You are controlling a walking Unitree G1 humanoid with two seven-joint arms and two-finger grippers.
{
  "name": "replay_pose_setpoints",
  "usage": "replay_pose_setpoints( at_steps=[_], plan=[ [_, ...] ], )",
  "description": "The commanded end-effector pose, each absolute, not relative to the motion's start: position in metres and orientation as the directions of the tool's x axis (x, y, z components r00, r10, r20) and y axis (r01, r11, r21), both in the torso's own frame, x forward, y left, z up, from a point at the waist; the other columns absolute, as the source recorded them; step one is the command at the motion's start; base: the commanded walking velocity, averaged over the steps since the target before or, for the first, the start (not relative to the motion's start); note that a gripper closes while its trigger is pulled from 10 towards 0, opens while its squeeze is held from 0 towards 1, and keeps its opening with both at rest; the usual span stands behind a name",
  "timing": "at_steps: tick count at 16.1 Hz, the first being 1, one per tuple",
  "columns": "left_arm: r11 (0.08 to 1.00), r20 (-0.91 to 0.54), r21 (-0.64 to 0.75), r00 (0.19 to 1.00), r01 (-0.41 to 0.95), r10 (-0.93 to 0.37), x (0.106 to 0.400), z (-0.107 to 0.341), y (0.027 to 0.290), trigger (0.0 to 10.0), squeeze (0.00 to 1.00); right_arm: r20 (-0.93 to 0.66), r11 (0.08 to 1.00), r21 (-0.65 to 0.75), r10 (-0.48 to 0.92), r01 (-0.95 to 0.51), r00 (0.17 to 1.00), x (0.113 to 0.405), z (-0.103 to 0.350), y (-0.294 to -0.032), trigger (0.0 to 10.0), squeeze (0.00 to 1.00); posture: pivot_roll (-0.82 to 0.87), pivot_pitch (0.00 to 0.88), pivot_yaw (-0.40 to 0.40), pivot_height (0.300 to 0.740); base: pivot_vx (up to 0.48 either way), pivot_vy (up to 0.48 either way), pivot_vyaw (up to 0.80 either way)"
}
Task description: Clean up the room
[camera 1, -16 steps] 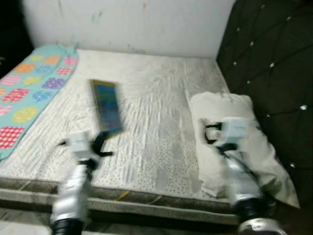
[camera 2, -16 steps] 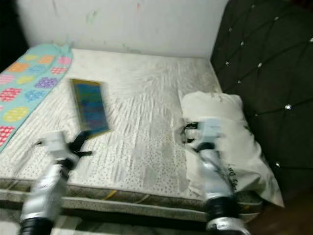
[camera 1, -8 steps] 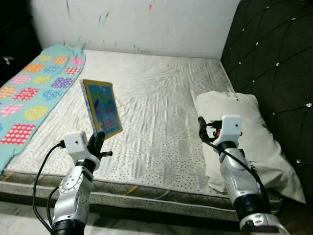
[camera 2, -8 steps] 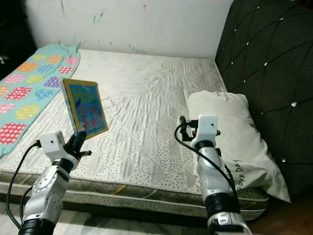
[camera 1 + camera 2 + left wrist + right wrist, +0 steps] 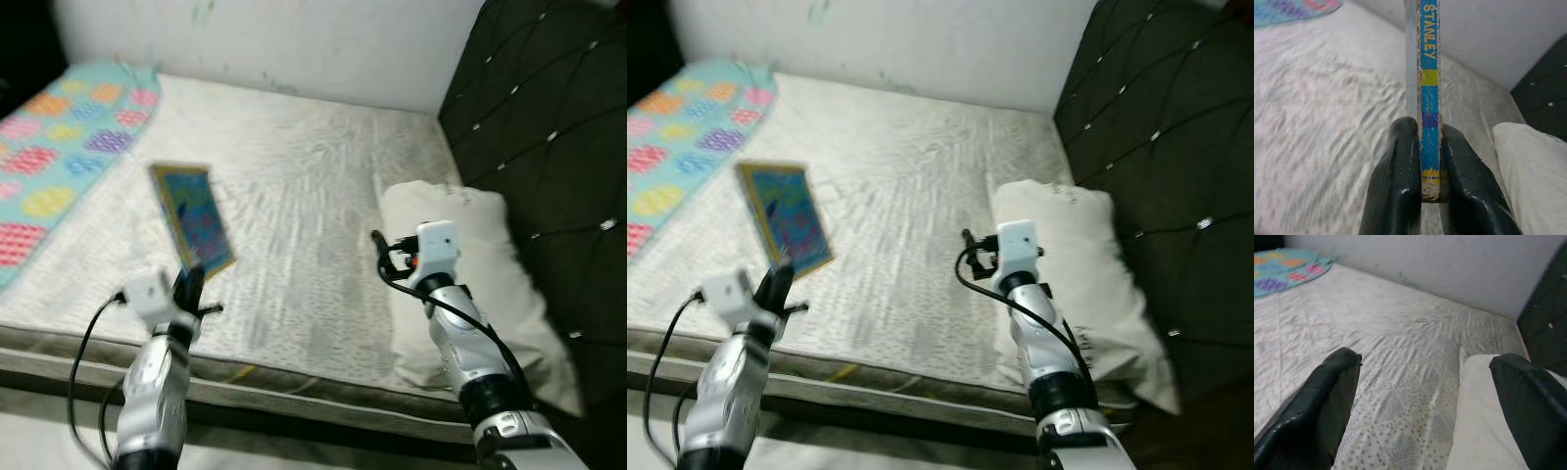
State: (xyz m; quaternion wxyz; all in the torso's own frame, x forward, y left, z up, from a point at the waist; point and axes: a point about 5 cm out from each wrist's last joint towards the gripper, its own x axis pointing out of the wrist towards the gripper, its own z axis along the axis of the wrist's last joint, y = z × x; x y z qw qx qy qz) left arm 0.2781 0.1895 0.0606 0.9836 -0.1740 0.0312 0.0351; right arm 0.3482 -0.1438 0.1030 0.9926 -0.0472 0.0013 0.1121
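Left gripper (image 5: 1422, 161): clamped on the lower end of the book's spine, one black finger on each face, at the near edge of the bed.
Book (image 5: 192, 217): one thin picture book with a yellow border and blue cover, held up on end above the mattress rather than lying on it; the spine read "STANLEY" in the left wrist view.
Right gripper (image 5: 1422, 396): spread wide and empty, hovering over the mattress just beside the pillow.
Pillow (image 5: 460, 264): one, off-white, lying along the right side against the dark headboard (image 5: 549, 127).
Mattress (image 5: 313, 196): one, pale quilted cover, otherwise bare in the middle.
Blanket (image 5: 59, 147): one, teal with coloured patches, along the left side.
Step in hand: the book looked picked up and ready to be carried off; I judged the tidying at an early stage.
Next move: likely calls for keeping the grip firm and the thin book steady while turning away towards wherever books belong, which was out of view.
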Motion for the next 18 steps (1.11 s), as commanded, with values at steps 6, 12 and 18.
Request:
replay_pose_setpoints(
  at_steps=[6,12,18],
  plan=[
    [0.945,-0.003,-0.315,0.996,-0.084,0.088,0.274,0.075,0.194,10.0,0.0,0.002,0.959,-0.069,0.274,-0.274,0.962,0.356,0.11,-0.124,10.0,0.0,0.05,0.0,-0.142,0.74,0.0,0.0,0.0],
    [0.946,-0.031,-0.317,0.998,-0.062,0.055,0.276,0.073,0.192,10.0,0.0,-0.018,0.976,-0.038,0.214,-0.214,0.977,0.343,0.094,-0.137,10.0,0.0,0.01,0.0,-0.073,0.74,0.0,0.0,0.0],
    [0.958,-0.027,-0.281,0.997,0.057,-0.067,0.299,0.084,0.182,10.0,0.0,0.017,0.993,-0.004,0.117,-0.117,0.993,0.333,0.091,-0.143,10.0,0.0,-0.05,0.0,0.027,0.74,0.0,0.0,0.0]
  ],
)
